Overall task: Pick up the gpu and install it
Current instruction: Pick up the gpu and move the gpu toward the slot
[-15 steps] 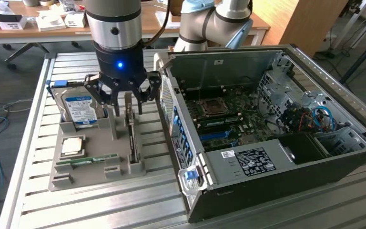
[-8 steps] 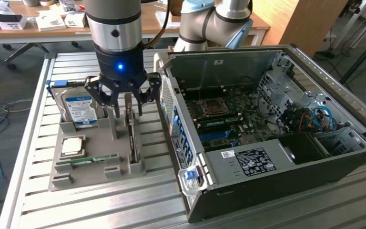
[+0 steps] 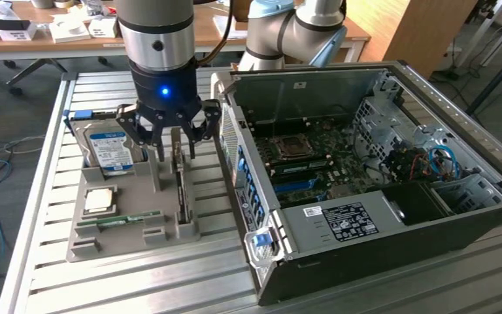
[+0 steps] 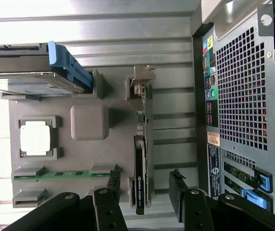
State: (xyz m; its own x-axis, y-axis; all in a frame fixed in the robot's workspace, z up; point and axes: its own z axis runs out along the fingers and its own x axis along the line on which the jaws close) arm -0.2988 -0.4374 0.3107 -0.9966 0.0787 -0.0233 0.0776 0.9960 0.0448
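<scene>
The gpu (image 3: 182,190) is a thin dark card standing on edge in a slot of the grey holder tray (image 3: 133,230), on the tray side nearest the computer. In the wrist view the gpu (image 4: 141,166) runs lengthwise, with its greyish metal bracket (image 4: 141,78) at the far end. My gripper (image 3: 174,154) hangs straight down just above the card, open and holding nothing. One finger stands on each side of the card. In the wrist view the gripper (image 4: 145,185) has its two black fingers (image 4: 114,185) straddling the card's near end.
The open computer case (image 3: 365,176) lies beside the tray, with its motherboard (image 3: 316,157) facing up. Its rear panel (image 4: 243,96) is close to the gpu. The tray also holds a silver hard drive (image 3: 112,150), a processor (image 3: 100,199) and a green memory stick (image 3: 120,220). All stand on a slatted aluminium table (image 3: 146,281).
</scene>
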